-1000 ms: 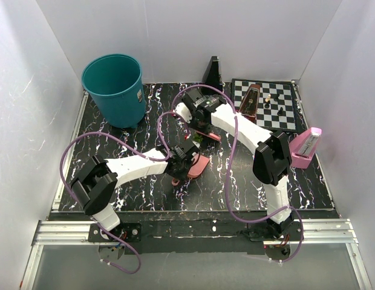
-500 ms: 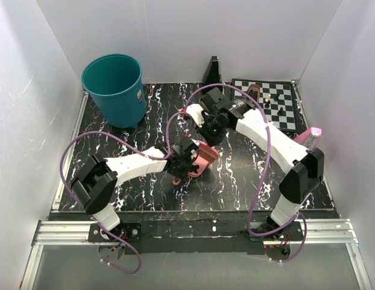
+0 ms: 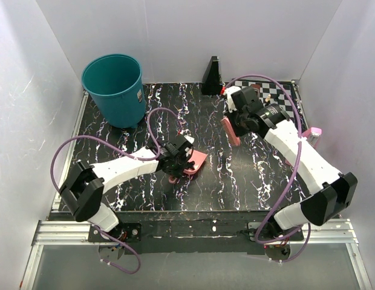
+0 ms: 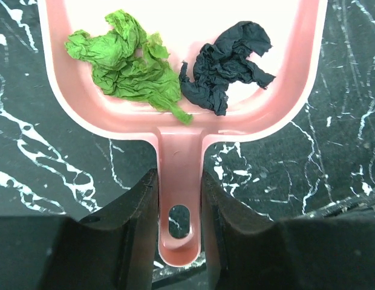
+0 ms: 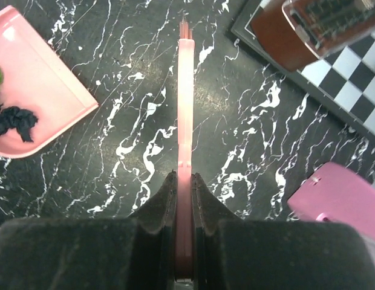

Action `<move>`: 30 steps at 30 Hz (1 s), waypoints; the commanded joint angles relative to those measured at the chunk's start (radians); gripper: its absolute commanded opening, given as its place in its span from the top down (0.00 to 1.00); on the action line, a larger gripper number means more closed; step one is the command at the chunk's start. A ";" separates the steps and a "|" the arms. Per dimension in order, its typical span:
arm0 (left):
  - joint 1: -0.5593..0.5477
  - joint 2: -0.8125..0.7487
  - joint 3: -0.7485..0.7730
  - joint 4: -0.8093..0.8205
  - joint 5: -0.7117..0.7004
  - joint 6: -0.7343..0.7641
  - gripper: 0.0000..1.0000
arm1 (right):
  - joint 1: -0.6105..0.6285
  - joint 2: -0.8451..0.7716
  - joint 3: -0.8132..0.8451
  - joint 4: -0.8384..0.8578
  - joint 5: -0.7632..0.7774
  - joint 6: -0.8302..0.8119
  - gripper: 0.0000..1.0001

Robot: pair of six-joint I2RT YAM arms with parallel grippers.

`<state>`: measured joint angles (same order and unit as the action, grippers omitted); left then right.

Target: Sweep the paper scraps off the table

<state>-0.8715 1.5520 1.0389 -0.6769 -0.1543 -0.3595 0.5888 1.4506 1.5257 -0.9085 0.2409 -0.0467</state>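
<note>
Since the earlier frame, my right end effector (image 5: pixel 184 187) has swung far-right toward the chessboard (image 5: pixel 351 84), clamped on the pink brush (image 5: pixel 185 109). My left end effector (image 4: pixel 179 196) grips the dustpan (image 4: pixel 193 24) handle mid-tabletop (image 3: pixel 236 175). A green paper scrap (image 4: pixel 127 63) and a dark blue paper scrap (image 4: pixel 224 63) lie inside.

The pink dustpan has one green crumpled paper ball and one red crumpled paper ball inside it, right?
Not quite. The pink plastic dustpan holds a crumpled green paper ball and a crumpled dark blue paper ball, not a red one. The left wrist view shows both lying side by side inside it.
</note>
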 commanded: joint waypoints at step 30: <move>1.023 0.026 0.721 0.295 1.109 -0.581 1.00 | -0.040 -0.329 -0.315 0.214 -0.135 0.266 0.99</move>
<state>0.0284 1.5703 1.9121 -0.8005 0.5743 -0.5156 0.5518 1.1587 1.2205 -0.7399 0.1265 0.2073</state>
